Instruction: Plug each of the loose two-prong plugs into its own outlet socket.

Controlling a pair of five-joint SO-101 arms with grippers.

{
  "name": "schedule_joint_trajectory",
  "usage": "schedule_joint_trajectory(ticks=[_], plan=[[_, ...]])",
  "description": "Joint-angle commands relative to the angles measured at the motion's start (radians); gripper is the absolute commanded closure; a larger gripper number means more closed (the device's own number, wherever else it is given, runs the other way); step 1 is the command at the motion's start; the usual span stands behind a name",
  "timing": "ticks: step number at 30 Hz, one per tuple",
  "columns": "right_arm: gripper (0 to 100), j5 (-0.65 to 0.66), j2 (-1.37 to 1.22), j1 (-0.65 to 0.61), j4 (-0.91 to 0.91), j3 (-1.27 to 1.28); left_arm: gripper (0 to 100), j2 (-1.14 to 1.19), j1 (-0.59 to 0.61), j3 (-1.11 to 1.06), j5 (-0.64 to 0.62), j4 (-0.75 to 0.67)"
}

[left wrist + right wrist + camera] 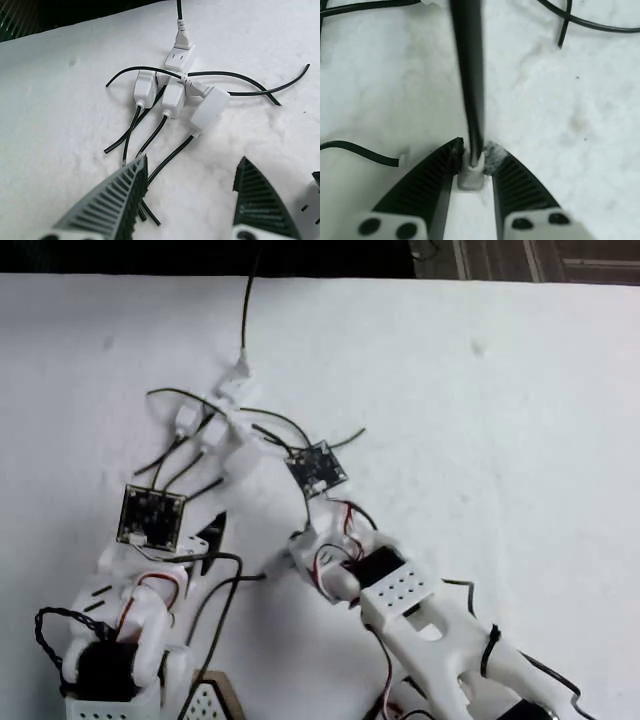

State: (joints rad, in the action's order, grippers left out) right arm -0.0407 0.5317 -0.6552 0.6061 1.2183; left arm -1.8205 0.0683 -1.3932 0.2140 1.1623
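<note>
Item 1. White outlet sockets with black cords: several, lying clustered on the white-covered table (500, 440), with a black lead (179, 10) entering the far end of one.

Item 2. White two-prong plugs (174, 95) with black cords: several. Three of the outlet sockets lay fanned side by side just beside another. Whether any prongs were seated could not be told. One plug (470, 177) sat between the right gripper (472, 147) fingers, which were closed tight on it, its cord running away over the table.

Item 3. Left gripper (193, 159): fingers spread wide, holding nothing, near the three cords' trailing ends.
</note>
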Motion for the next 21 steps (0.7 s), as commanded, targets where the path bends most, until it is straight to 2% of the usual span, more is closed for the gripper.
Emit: schedule_joint_trajectory(ticks=[1, 15, 21], plan=[[98.2, 0.017, -0.008, -0.010, 0.090, 0.032, 72, 0.002, 0.007, 0.006, 0.009, -0.015], [98.1, 0.068, -0.007, -0.008, 0.125, 0.025, 71, 0.004, -0.012, 0.002, 0.008, -0.012], [98.1, 0.068, 0.008, -0.008, 0.087, 0.020, 66, 0.004, -0.010, 0.037, 0.071, 0.110]])
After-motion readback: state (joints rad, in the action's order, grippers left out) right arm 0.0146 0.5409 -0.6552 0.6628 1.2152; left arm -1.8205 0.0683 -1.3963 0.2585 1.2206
